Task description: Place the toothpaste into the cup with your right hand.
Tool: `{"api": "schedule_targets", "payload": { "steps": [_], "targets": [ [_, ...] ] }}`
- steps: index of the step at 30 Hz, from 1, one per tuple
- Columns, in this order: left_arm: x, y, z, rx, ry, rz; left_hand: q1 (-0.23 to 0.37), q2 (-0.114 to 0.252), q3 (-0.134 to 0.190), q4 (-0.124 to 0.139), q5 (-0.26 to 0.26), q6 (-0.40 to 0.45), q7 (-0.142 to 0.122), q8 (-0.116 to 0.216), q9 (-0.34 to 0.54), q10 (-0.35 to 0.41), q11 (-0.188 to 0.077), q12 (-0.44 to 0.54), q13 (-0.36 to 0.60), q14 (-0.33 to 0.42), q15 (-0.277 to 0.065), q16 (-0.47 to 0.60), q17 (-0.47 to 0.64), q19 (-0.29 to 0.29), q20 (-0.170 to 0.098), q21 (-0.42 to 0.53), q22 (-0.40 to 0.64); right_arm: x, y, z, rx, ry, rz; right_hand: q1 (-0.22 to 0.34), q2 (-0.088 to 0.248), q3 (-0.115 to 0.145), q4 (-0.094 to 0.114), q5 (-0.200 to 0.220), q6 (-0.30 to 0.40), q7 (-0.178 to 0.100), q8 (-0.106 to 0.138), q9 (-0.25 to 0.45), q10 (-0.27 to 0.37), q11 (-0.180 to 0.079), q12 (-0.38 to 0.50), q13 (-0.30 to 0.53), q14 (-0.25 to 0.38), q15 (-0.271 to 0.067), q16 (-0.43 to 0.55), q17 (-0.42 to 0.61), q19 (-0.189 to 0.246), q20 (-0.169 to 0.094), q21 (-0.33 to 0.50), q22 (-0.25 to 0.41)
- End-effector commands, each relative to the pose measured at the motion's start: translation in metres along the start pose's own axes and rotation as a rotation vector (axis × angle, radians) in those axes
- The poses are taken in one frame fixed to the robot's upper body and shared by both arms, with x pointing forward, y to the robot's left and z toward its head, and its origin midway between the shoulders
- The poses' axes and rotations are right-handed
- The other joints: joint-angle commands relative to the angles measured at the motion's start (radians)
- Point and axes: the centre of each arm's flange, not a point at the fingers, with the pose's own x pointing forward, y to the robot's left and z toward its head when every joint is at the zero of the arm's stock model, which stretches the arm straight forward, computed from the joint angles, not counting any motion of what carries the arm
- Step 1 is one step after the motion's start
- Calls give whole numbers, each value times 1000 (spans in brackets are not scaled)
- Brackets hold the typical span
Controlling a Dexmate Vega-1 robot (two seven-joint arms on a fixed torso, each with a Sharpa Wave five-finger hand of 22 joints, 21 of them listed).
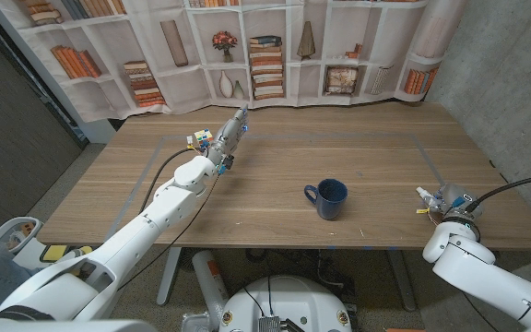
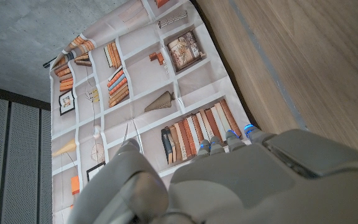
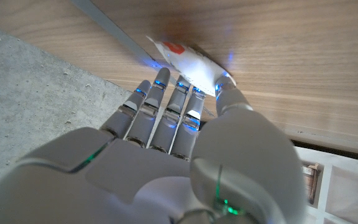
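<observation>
Head view: right hand [image 1: 450,203] sitting at the table's [image 1: 275,217] near right edge, about 4 o'clock from the cup [image 1: 329,197], fingers reaching onto the toothpaste [image 1: 424,195] lying flat on the wood. Right wrist view is showing thumb and fingertips [image 3: 160,78] touching the white tube [image 3: 188,59]; whether they are gripping it, cannot tell. Blue cup standing upright mid-table, handle pointing to 9 o'clock. Left hand [image 1: 229,138] hovering at 10 o'clock, far side, beside a coloured cube [image 1: 198,140], fingers extended, holding nothing.

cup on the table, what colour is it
Dark blue, handle included. The cup shows best in the head view.
</observation>
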Motion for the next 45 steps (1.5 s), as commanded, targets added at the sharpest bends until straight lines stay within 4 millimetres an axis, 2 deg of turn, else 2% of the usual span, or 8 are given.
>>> {"api": "schedule_targets", "payload": {
  "steps": [1,19,45],
  "targets": [
    [3,-2,3,3,-6,-8,4,6,-3,-1,1,-125,-2,-2,3,-138,-6,2,6,-175,-6,5,1,-219,8,6,5,-2,-6,0,87,-10,-17,10,-1,5,6,-5,6,1,-6,2,3,-5,-7,-1,10,-111,-3,3,14,-48,3,4],
    [0,2,2,1,-5,-3,5,7,-7,-1,1,-125,-3,-2,3,-138,-6,2,6,-175,-6,6,1,-219,7,7,5,-2,-14,8,198,-62,-17,13,3,9,10,-16,4,2,-16,3,4,-1,-15,-1,20,-109,-5,3,20,-49,4,4],
    [-2,5,7,7,-21,-6,7,10,-12,-1,0,-124,-3,-2,3,-137,-6,2,6,-175,-6,6,1,-220,7,8,5,-18,-35,27,359,-228,-25,29,1,17,7,-27,1,-7,-29,3,-4,-18,-29,-1,14,-109,-11,3,19,-49,3,4]
  ]
}}
